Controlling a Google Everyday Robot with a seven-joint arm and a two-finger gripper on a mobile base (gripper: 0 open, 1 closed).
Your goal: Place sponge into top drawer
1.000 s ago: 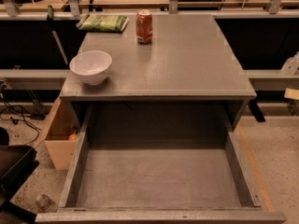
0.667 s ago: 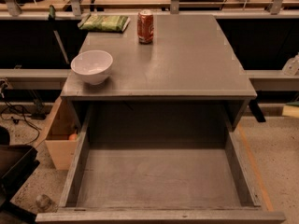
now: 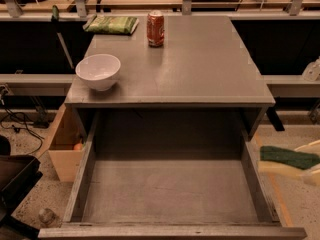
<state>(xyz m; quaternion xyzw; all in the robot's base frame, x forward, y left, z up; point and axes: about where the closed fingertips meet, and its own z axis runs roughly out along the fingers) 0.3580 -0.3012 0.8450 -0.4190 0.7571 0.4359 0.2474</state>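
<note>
Grey top drawer [image 3: 170, 194] is standing pulled open, sponge [image 3: 289, 158] is hanging at its right side.
I'm seeing the gripper [image 3: 306, 163] at the right edge of view, clamping the sponge green face up, by the drawer's right wall, not inside. Sitting on the cabinet top [image 3: 200, 64]: white bowl [image 3: 98, 71], red can [image 3: 155, 28], green packet [image 3: 111, 24].

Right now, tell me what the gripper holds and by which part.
The gripper holds the sponge by its right end, fingers on its far and near long sides, beside the drawer.
</note>
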